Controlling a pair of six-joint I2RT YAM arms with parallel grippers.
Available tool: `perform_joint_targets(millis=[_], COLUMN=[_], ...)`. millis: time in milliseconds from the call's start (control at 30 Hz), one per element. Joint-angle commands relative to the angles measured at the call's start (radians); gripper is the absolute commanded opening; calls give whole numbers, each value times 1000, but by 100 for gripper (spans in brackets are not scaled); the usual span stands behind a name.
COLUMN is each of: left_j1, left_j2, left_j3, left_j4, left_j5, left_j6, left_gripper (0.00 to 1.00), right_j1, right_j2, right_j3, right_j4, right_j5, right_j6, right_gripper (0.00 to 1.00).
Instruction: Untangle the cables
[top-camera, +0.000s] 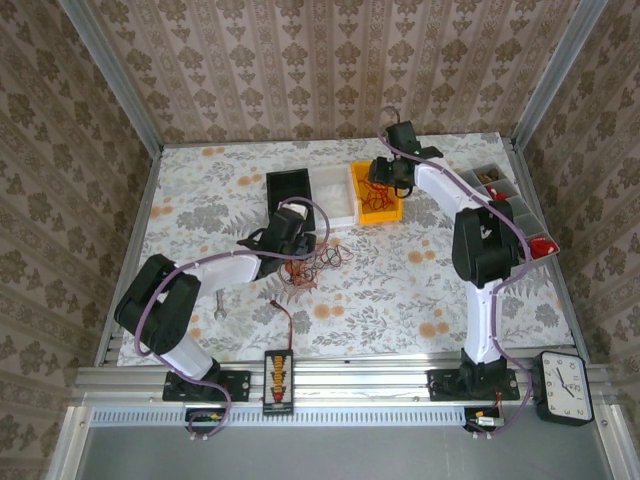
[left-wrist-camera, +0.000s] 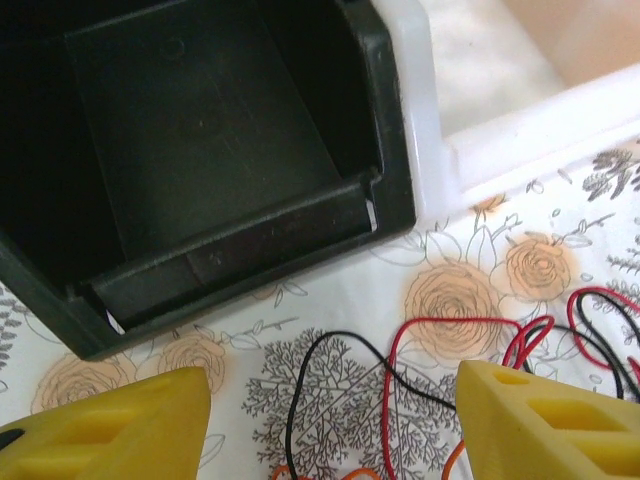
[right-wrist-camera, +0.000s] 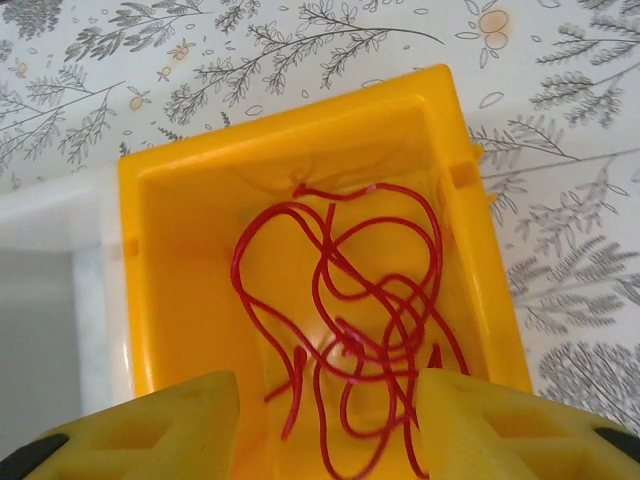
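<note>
Left gripper (left-wrist-camera: 332, 372): fingers apart, low over table (top-camera: 200, 180), nothing held. Cables (top-camera: 312, 264): red, black, orange, loose on table under left gripper, near black bin (left-wrist-camera: 200, 130). Right gripper (right-wrist-camera: 328, 378): fingers apart over yellow bin (right-wrist-camera: 280, 120), nothing held. Red wires (right-wrist-camera: 345, 345) curl inside yellow bin.

Bins: left bin (top-camera: 290, 185), middle bin (top-camera: 335, 190) and right bin (top-camera: 380, 216) stand side by side in a row at the back middle of the bench (top-camera: 400, 290).
Cables (top-camera: 305, 265): lie on the bench, just in front of the left bin, not touching it.
Wire loops (right-wrist-camera: 350, 290): lie inside the right bin, on its floor.
Compartment tray (top-camera: 500, 195): sits at the bench's right edge, right of the bins.
Clock (top-camera: 563, 388): sits at the near right corner, off the bench.
</note>
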Motion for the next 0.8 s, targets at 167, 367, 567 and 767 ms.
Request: perform_joint_targets(millis=[167, 367, 567, 767], left_j1=[5, 4, 2, 1], left_j2=[-51, -36, -29, 2], left_j3=[-42, -38, -73, -70], left_j4=[-49, -83, -95, -101], left_j5=[94, 154, 165, 202], left_j6=[38, 45, 27, 20], left_gripper=[68, 67, 62, 54], right_j1=[138, 278, 344, 344], right_j2=[-323, -335, -266, -193], right_j3=[-372, -521, -518, -475], right_j4=[102, 113, 97, 67], right_j5=[3, -144, -171, -208], right_j6=[-91, -158, -183, -205], right_gripper=[52, 51, 49, 46])
